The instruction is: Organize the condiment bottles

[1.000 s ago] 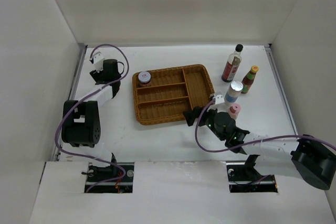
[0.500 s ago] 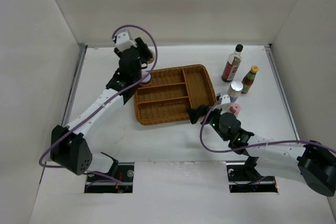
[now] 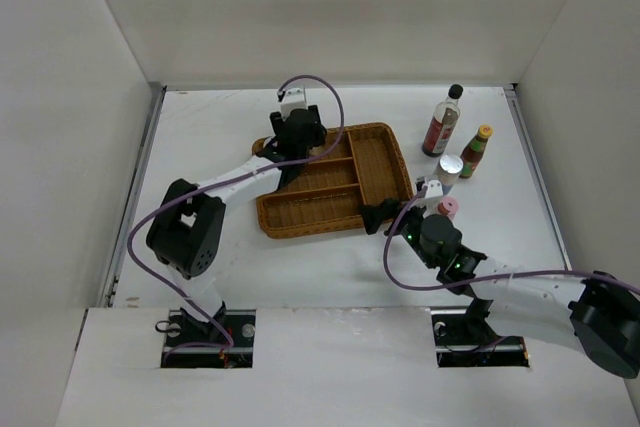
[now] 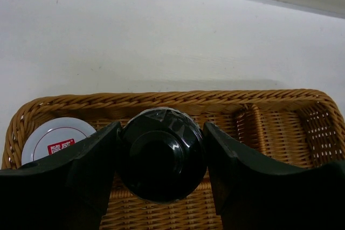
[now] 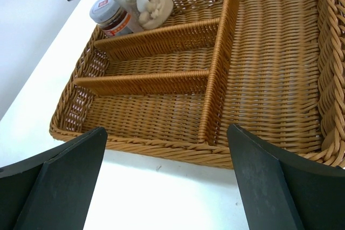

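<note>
My left hand (image 4: 161,161) pinches the black-capped bottle (image 4: 161,149) over the tray's (image 4: 280,127) upper-left compartment, beside the jar (image 4: 56,141). My right hand (image 5: 167,146) is spread by the tray's lower-right corner.

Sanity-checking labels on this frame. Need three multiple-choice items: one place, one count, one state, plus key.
1. Where is the short jar? A. In a narrow slot of the wicker tray. B. Outside the tray, to its right. C. Held in the air.
2. How many bottles stand on the table outside the tray? A. Two. B. Four. C. Six.
3. What are the left fingers doing? A. Open over bare table. B. Shut on the black-capped bottle. C. Shut on the tray's rim.
Key: 1 A, its lid shows inside the tray's corner. 2 B, the tall dark bottle, yellow-capped bottle, silver-capped bottle and pink-capped shaker stand right of the tray. 3 B, the black cap sits clamped between them.
</note>
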